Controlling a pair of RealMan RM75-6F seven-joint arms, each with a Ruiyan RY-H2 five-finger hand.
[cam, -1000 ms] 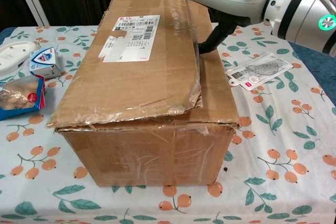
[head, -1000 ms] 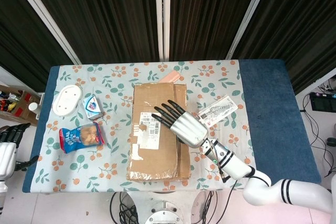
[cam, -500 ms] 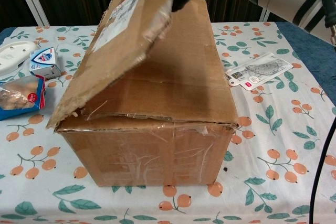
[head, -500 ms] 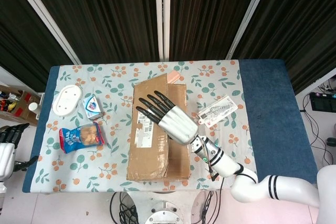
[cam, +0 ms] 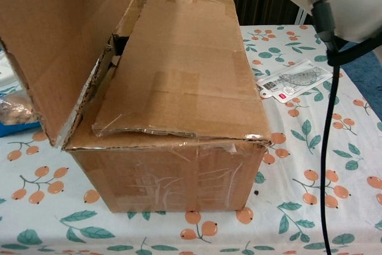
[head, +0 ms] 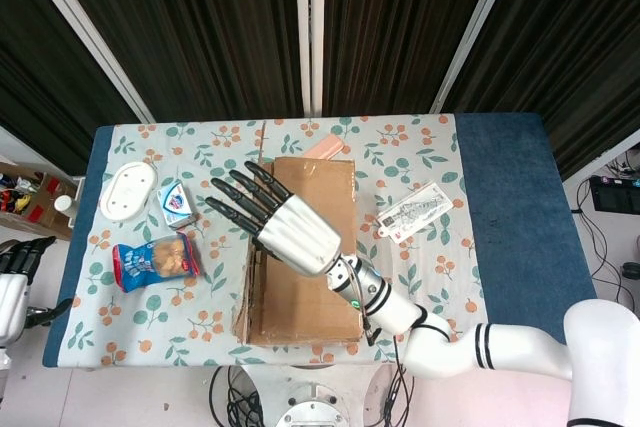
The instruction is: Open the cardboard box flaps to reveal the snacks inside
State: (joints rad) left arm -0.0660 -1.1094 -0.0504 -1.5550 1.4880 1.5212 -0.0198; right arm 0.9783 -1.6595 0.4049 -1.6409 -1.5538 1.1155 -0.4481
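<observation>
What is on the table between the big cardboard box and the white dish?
In the head view, a small blue-and-white carton sits between the cardboard box and the white dish.

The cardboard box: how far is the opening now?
Done: the left flap of the cardboard box stands raised. In hand: the right hand, fingers spread, is against it. Left: the right flap lies flat, so no snacks show in the box.
</observation>
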